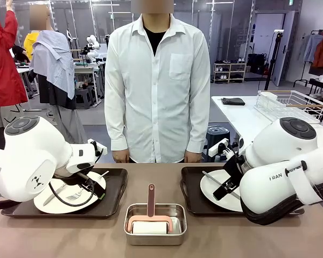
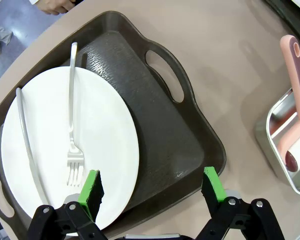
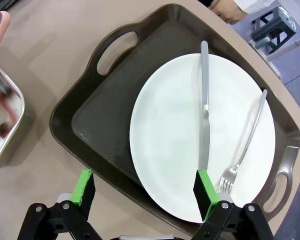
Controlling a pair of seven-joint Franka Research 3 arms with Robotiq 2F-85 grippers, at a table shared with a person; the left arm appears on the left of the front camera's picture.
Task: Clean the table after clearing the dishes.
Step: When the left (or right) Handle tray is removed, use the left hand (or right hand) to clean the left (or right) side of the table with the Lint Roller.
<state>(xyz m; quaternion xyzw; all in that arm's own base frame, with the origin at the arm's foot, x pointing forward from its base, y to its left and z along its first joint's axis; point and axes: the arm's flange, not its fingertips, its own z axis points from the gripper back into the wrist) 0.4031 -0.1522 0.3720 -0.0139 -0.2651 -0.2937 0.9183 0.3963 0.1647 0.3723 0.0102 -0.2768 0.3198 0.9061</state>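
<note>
1. The table (image 1: 161,248) has a plain brown top. On it sit two dark trays side by side, with a steel pan between them.
2. The left tray (image 1: 116,185) carries the left plate (image 2: 100,130), round and white. The left fork (image 2: 72,120) and left knife (image 2: 26,145) lie on it, roughly parallel.
3. The right tray (image 1: 191,188) carries the right plate (image 3: 165,140). On it the right knife (image 3: 205,110) and right fork (image 3: 251,132) lie at a slight angle to each other.
4. The left gripper (image 2: 151,176) hangs above the near side of the left tray with its jaws wide apart and nothing between them. One green pad is over the plate's edge by the fork tines. The other is just past the tray's corner, over bare table.
5. The right gripper (image 3: 143,176) is spread just as wide and is empty. One pad is over the right plate's edge, beside the knife tip. The other is over the table, just outside the tray rim.
6. The steel pan (image 1: 155,240) holds a pink-handled roller (image 1: 151,200).
7. A person (image 1: 159,80) in a white shirt stands at the far edge of the table, arms down.
8. Behind, to the right, a wire rack (image 1: 290,105) stands on a white table (image 1: 234,115).
</note>
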